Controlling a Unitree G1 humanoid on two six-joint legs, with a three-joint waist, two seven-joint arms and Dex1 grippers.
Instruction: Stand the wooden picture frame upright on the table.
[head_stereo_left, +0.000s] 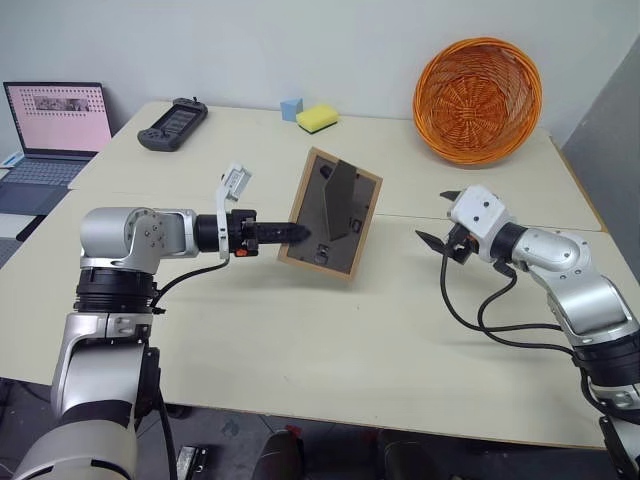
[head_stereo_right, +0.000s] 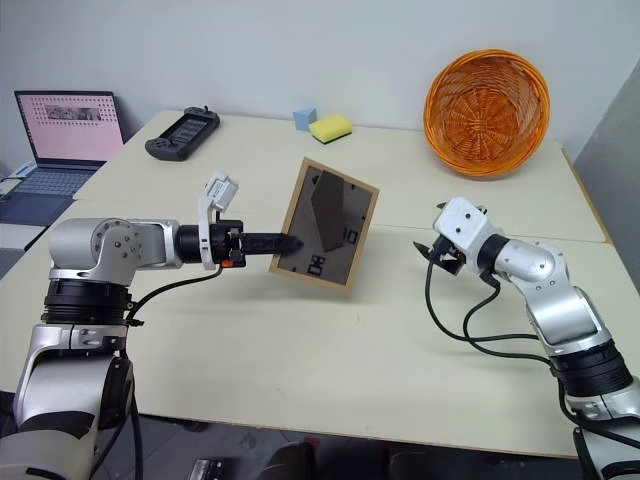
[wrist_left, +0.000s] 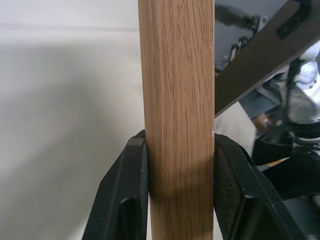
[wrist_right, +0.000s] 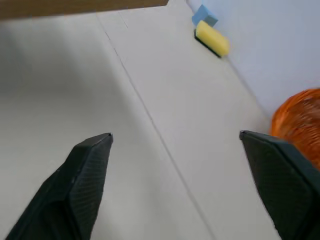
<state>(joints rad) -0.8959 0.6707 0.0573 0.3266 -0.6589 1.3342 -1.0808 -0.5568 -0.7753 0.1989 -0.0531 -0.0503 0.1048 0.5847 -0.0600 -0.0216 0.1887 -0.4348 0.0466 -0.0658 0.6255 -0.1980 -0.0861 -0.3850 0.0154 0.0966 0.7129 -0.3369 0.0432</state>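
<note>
The wooden picture frame (head_stereo_left: 330, 215) is held tilted over the middle of the table (head_stereo_left: 300, 350). Its dark back panel and fold-out prop face me, and its picture side is hidden. I cannot tell whether its lower edge touches the tabletop. My left gripper (head_stereo_left: 298, 233) reaches in from the left and is shut on the frame's left wooden border. In the left wrist view that light wood border (wrist_left: 176, 100) is clamped between the two black fingers (wrist_left: 125, 200). My right gripper (head_stereo_left: 437, 218) hovers to the right of the frame, apart from it, open with nothing between its fingertips (wrist_right: 100, 150).
An orange wicker basket (head_stereo_left: 478, 98) leans at the back right. A yellow sponge (head_stereo_left: 317, 118) and a blue block (head_stereo_left: 291, 108) lie at the back edge, a black controller (head_stereo_left: 172, 125) at the back left. An open laptop (head_stereo_left: 55, 130) sits on a side table to the left.
</note>
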